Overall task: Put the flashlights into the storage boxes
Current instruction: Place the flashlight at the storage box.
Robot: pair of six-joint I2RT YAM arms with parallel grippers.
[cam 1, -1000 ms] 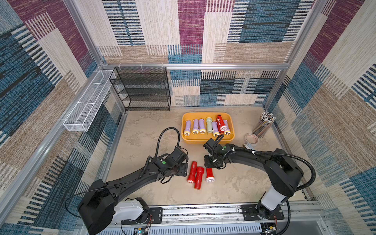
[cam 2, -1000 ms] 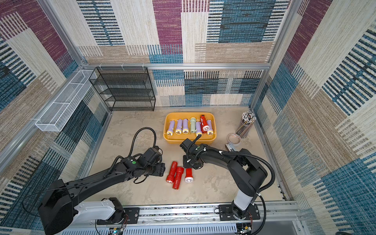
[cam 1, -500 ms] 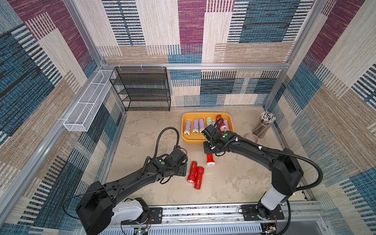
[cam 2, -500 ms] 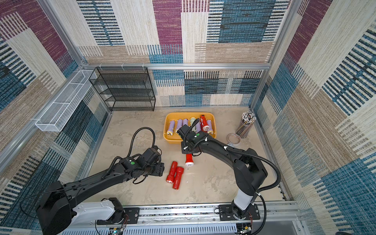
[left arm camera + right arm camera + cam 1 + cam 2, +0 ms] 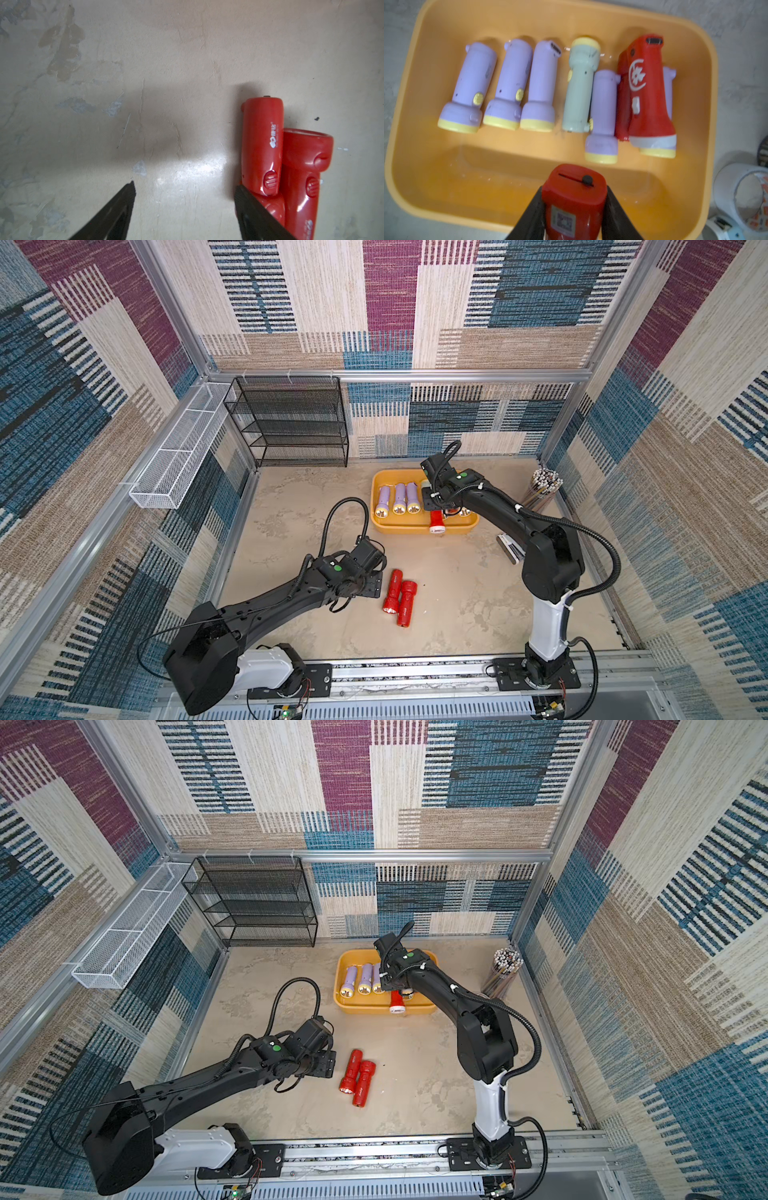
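Risks, big to small.

The bench (image 5: 457, 614) is hard and glossy. Anything I drop outside the tray (image 5: 436, 182) will probably roll.

The tray sits under and just past my right tool (image 5: 574, 199). It's shallow and looks light. If I descend with the load over its near wall, I'd expect to shove or tip it and scramble what's inside.

My right tool is clamped on a red flashlight (image 5: 571, 178), one finger on each side of the body, tail end poking past the tips. In both top views its lens end reads over the tray's near wall. How high it hangs I can't tell. Letting go here could land it on the rim and send it outside. The plastic is smooth, so it may also slip or pivot in the grip.

My left tool (image 5: 184, 185) is apart and empty, low over the bench. The two red flashlights (image 5: 262, 145) lie touching each other just outside one finger. I can't tell whether that finger touches the nearer one. Closing from here catches nothing. Sliding sideways would push both away, and pinching one likely drags its neighbour.

The row (image 5: 542, 83) lies in the tray beyond the right tool's tips: lilac, one pale green, and a big red one lying over its neighbours. The free floor is between the row and the near wall. If I overshoot, the load lands on the row and stacks or rolls.
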